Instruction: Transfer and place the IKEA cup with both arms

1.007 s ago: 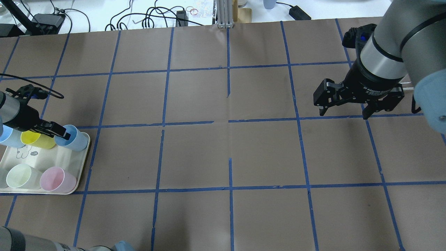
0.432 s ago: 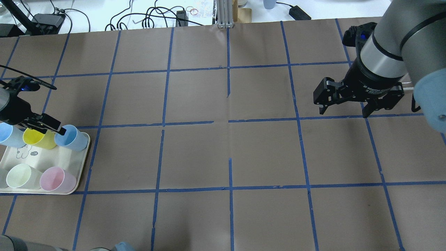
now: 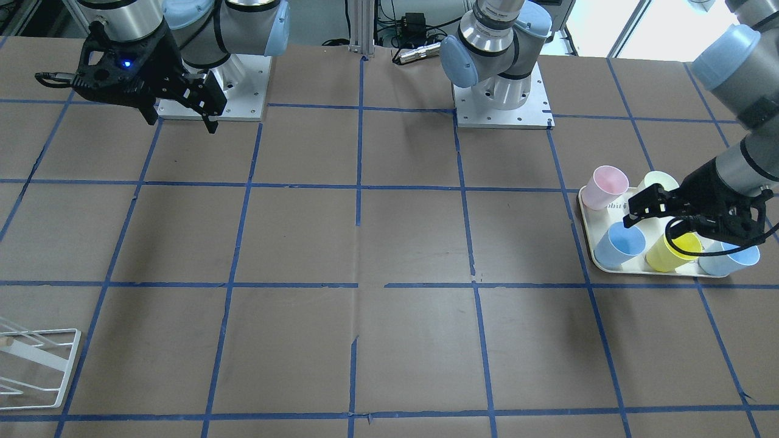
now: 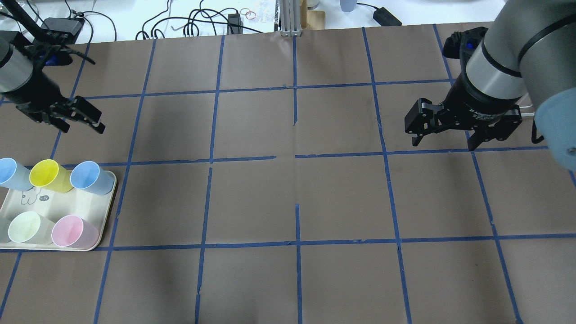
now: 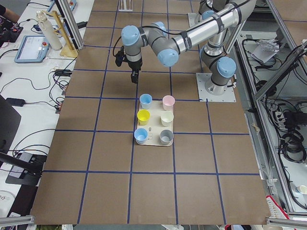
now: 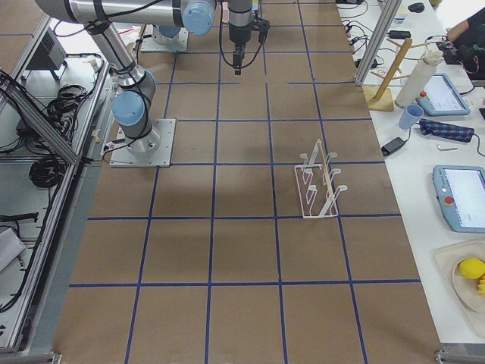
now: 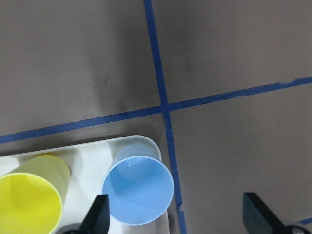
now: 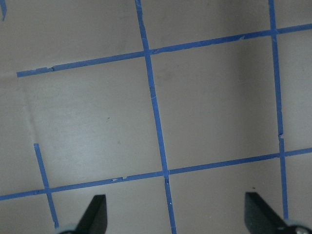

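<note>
The IKEA cup (image 4: 92, 177) is a sky-blue tumbler. It stands upright on the far right corner of a cream tray (image 4: 58, 204). It also shows in the front view (image 3: 621, 243) and low in the left wrist view (image 7: 138, 190). My left gripper (image 4: 76, 120) is open and empty. It hangs high above the table by that corner of the tray, clear of the cup; in its wrist view (image 7: 178, 219) the cup's rim lies beside the left fingertip (image 7: 99, 214). My right gripper (image 4: 443, 143) is open and empty above bare table on the right side (image 3: 181, 121).
The tray also holds a yellow cup (image 4: 47, 175), a second light-blue cup (image 4: 11, 173), a pale green cup (image 4: 24, 227), a pink cup (image 4: 72, 231) and a grey cup (image 5: 166, 137). A white wire rack (image 6: 318, 186) stands on the robot's right side. Cables lie beyond the far edge.
My left gripper has let go at the blue cup's rim and risen up and away from the tray. The cup stays on the tray. The right gripper has barely moved.
</note>
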